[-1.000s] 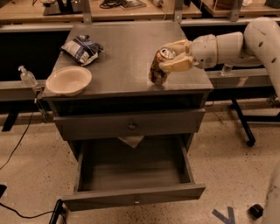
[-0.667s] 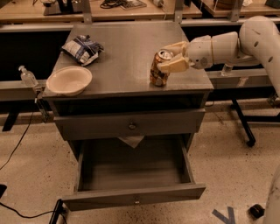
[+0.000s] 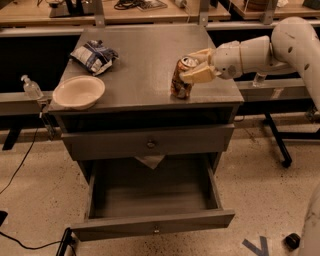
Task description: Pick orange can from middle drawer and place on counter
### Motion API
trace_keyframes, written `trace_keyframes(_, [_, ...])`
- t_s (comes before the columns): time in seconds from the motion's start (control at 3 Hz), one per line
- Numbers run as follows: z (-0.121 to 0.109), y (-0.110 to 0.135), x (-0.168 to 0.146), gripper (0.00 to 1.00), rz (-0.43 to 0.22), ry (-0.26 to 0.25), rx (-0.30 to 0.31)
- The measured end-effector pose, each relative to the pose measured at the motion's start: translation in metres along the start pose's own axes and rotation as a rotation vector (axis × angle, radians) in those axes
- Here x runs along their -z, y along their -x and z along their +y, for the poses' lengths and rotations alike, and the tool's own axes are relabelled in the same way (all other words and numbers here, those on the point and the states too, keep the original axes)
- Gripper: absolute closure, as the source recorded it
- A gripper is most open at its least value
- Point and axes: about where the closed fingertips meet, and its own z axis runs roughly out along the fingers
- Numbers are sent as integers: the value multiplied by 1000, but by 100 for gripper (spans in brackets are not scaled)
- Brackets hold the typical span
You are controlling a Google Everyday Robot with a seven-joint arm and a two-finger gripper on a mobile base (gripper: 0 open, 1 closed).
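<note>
The orange can [image 3: 180, 80] stands tilted on the counter [image 3: 140, 65], near its front right corner, with its base on the surface. My gripper [image 3: 196, 66] reaches in from the right, and its pale fingers [image 3: 199, 75] open around the can's upper part. The middle drawer [image 3: 155, 227] below is pulled fully open, and its tray is empty.
A pale bowl [image 3: 79, 91] sits at the counter's front left and a crumpled chip bag [image 3: 94, 55] behind it. A closed drawer front with a dark knob [image 3: 151, 144] is above the open drawer. A clear bottle [image 3: 32, 89] stands on the left; wooden benches [image 3: 150, 12] run behind.
My gripper and forearm have shifted slightly to the left. The can stays at about the same spot near the counter's front right corner.
</note>
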Motion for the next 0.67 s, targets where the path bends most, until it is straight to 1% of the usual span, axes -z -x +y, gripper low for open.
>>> trace_keyframes(0.33, [1,0,-4,19,-2,7,0])
trace_keyframes(0.67, [2,1,-8,0,-3,12,0])
